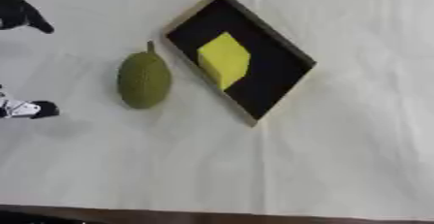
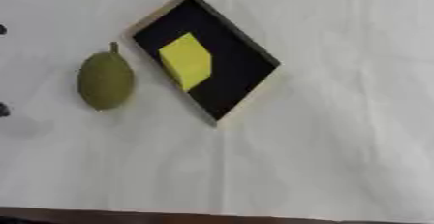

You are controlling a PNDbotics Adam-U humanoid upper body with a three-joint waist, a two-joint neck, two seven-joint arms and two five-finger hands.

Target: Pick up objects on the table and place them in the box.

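**Left hand at the edge, green fruit outside the box**

The left hand (image 1: 20, 13) shows only in part at the left border of the left eye view: a black part near the upper corner and a black-tipped silver part lower down. Too little shows to tell whether it is spread or curled, and nothing is seen in it. A dark bit at the top right corner of the right eye view may be the right hand.

To the right of the left hand, apart from it, a green oval fruit (image 1: 144, 78) with a short stem lies on the white-covered surface (image 1: 254, 169). Just beyond the fruit sits the box (image 1: 280, 80), black inside with a pale rim, turned cornerwise. A yellow block (image 1: 224, 59) rests inside it.
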